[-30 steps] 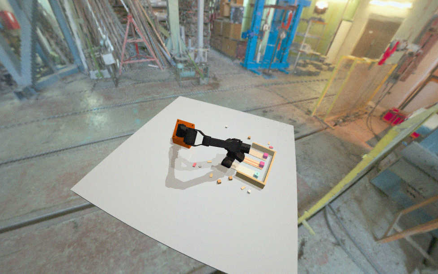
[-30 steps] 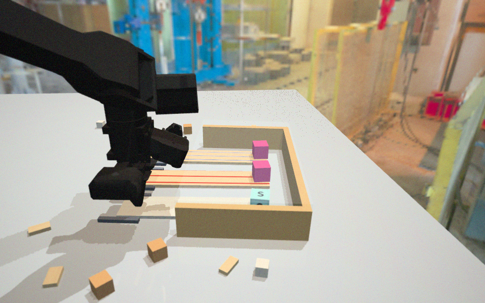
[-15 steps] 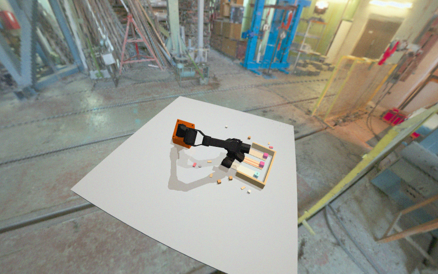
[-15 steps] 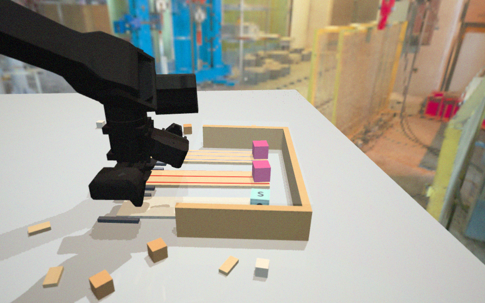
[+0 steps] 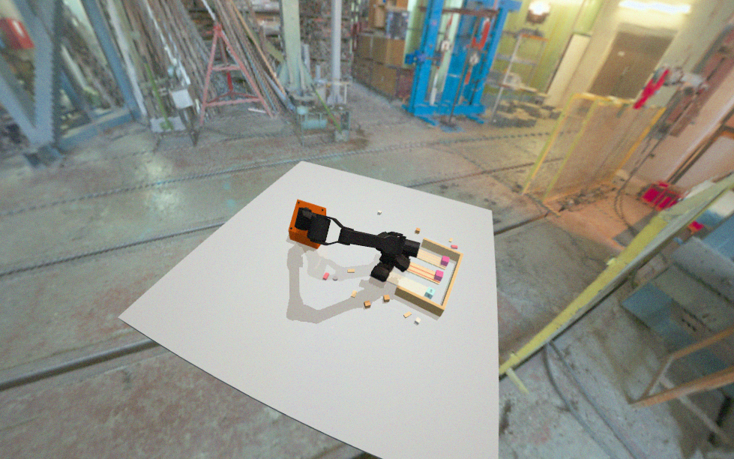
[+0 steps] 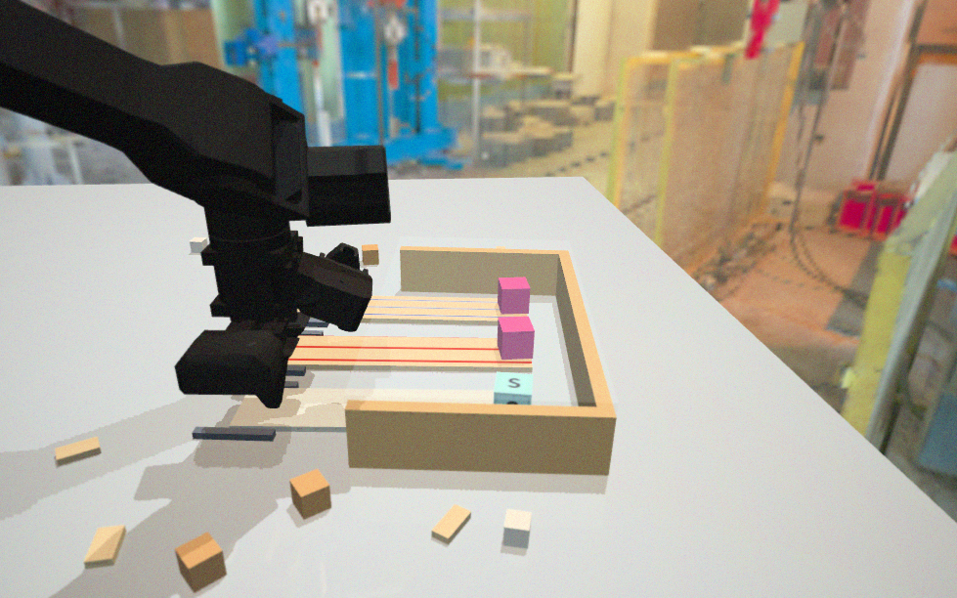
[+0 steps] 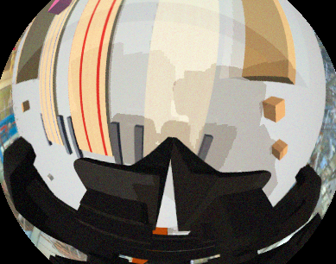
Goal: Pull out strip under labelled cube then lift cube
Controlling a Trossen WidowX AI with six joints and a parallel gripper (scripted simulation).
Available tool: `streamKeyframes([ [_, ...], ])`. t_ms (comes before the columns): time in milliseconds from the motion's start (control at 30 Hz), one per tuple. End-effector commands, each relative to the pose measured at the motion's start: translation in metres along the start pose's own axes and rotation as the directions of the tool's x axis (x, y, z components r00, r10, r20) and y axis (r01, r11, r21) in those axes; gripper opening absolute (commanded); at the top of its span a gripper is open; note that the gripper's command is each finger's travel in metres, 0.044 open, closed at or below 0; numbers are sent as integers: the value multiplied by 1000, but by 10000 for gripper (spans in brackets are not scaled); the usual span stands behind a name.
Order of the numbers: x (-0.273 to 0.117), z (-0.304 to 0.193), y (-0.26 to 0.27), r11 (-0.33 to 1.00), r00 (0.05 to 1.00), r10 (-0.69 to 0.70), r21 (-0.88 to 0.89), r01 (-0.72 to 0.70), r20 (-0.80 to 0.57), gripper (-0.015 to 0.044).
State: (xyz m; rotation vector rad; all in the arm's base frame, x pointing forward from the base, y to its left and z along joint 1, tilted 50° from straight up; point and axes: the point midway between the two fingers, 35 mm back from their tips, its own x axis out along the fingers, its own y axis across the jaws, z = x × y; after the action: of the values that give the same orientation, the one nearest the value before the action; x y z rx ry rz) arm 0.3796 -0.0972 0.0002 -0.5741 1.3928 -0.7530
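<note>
The labelled cube [image 5: 429, 292] [image 6: 513, 386], light teal with an S on top, sits at the inner end of the plain cream strip [image 5: 411, 284] [image 6: 322, 410] [image 7: 186, 47]. A red-lined strip [image 6: 392, 349] [image 7: 90, 78] and a thin-blue-lined strip [image 6: 429, 307] [image 7: 50, 78] lie alongside, bearing a pink cube [image 5: 438, 275] [image 6: 515, 338] and another pink cube [image 5: 444, 260] [image 6: 513, 295]. My gripper [image 7: 171, 141] is shut and empty, pointing down over the cream strip's outer end. Its fingertips are hidden in the top and exterior views, so I cannot tell whether they touch the strip.
A three-sided wooden wall [image 5: 420, 301] [image 6: 478, 442] [image 7: 268, 39] surrounds the cubes, open toward my arm. Low dark bars flank the strips' outer ends, including one bar [image 6: 233, 433] [image 7: 205, 147] beside the cream strip. Small orange blocks [image 6: 310, 492] [image 7: 274, 109] and other bits lie outside.
</note>
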Motion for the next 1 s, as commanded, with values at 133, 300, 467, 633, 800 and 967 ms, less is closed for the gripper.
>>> streamKeyframes([
  [133, 3, -10, 0, 1000, 1000, -3, 0, 3, -3, 0],
  [300, 3, -18, 1, 1000, 1000, -3, 0, 3, -4, 0],
  [467, 3, -25, 1, 1000, 1000, -3, -1, 3, -4, 0],
  [633, 3, -33, 1, 1000, 1000, -3, -1, 3, -4, 0],
  [800, 4, -41, 2, 1000, 1000, -3, -1, 3, -5, 0],
  [967, 4, -48, 2, 1000, 1000, -3, -2, 3, -5, 0],
])
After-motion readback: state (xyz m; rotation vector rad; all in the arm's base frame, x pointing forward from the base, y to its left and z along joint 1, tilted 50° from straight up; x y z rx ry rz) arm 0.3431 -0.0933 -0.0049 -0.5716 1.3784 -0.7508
